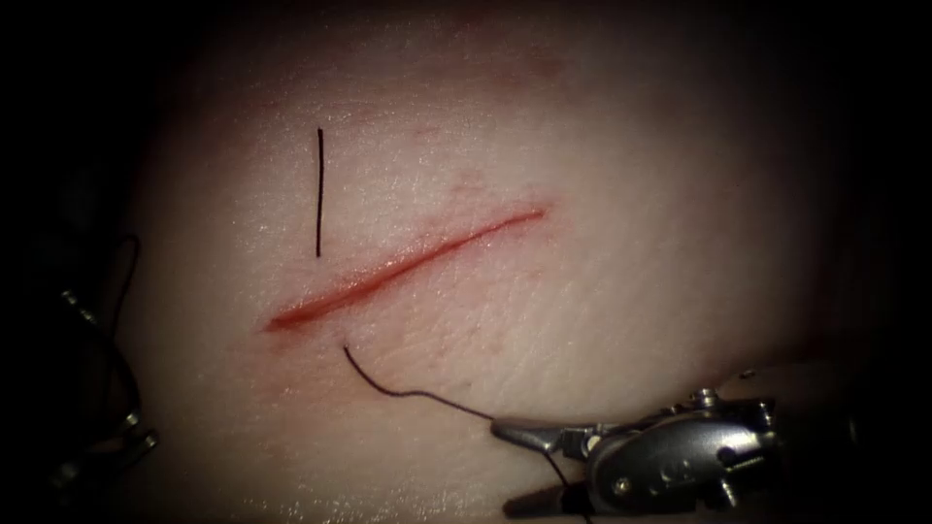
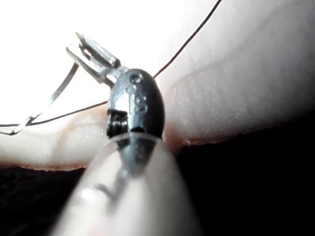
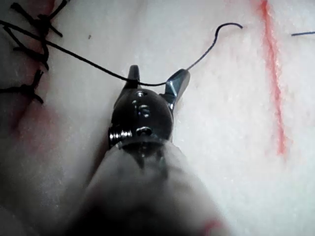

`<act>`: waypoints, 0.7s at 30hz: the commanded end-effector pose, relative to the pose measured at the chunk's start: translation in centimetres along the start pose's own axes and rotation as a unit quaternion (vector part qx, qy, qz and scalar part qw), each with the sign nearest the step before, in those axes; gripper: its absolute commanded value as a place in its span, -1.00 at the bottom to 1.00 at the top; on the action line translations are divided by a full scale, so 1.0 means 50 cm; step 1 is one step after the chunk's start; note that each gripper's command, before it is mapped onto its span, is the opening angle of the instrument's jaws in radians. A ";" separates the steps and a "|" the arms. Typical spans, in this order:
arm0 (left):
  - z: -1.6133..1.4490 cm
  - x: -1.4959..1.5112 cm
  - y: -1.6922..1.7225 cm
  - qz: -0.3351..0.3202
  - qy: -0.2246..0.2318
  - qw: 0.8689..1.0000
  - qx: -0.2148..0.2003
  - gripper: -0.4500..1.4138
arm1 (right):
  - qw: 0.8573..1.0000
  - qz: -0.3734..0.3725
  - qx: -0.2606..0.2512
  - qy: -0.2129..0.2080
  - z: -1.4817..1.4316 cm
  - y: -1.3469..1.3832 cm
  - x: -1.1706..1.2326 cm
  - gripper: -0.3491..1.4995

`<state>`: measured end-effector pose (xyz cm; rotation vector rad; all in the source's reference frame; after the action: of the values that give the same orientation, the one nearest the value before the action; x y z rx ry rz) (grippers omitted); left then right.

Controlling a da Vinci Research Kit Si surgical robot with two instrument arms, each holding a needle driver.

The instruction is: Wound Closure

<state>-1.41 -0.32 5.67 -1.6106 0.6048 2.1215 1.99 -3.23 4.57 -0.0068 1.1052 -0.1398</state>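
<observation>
Parted right tool (image 1: 515,468) jaws straddle diagonal thread (image 1: 408,393); left tool (image 2: 84,46) clamps needle (image 2: 60,90).

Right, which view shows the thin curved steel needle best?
Left wrist view: the needle arcs free of the tissue, gripped near one end by the left tool. Endoscope view: a faint arc, perhaps it. The right tool, open, holds nothing.

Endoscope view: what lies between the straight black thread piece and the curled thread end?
The red cut in pale tissue, in the endoscope view. The right tool's open jaws straddle black thread, gripping nothing; left tool holds the curved needle outside tissue.
</observation>
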 end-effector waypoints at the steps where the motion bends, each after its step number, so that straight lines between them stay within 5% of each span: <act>1: 0.0007 -0.0012 0.0023 -0.002 0.001 1.000 -0.001 -1.00 | 1.000 0.002 -0.026 -0.003 -0.0015 0.0038 -0.0005 0.95; 4: 0.0006 -0.0012 0.0023 -0.002 0.001 1.000 -0.001 -1.00 | 0.996 0.009 -0.083 -0.007 -0.0054 0.0111 0.0005 0.91; 9: 0.0005 -0.0013 0.0023 -0.002 0.001 1.000 -0.002 -1.00 | 0.996 -0.021 -0.080 -0.034 -0.0065 0.0192 0.0039 0.87; 14: 0.0007 -0.0014 0.0025 -0.001 0.001 1.000 -0.001 -1.00 | 0.985 0.127 -0.118 0.019 -0.0046 0.0224 0.0031 0.73; 16: 0.0009 -0.0014 0.0026 -0.001 0.001 1.000 -0.001 -1.00 | 0.963 0.247 -0.106 0.026 -0.0024 0.0234 0.0025 0.44; 19: 0.0011 -0.0015 0.0028 -0.001 0.001 1.000 0.000 -1.00 | 0.937 0.344 -0.044 0.037 0.0070 0.0264 0.0006 0.44; 20: 0.0009 -0.0015 0.0029 0.000 0.001 1.000 0.000 -1.00 | 0.935 0.352 -0.016 0.032 0.0107 0.0265 0.0003 0.00; 21: 0.0008 -0.0016 0.0030 0.000 0.001 1.000 0.000 -1.00 | 0.937 0.350 0.002 0.019 0.0131 0.0262 0.0003 -0.18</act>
<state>-1.44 -0.35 5.71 -1.6141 0.6097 2.1216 2.62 -1.91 4.73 0.3957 1.0721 0.5021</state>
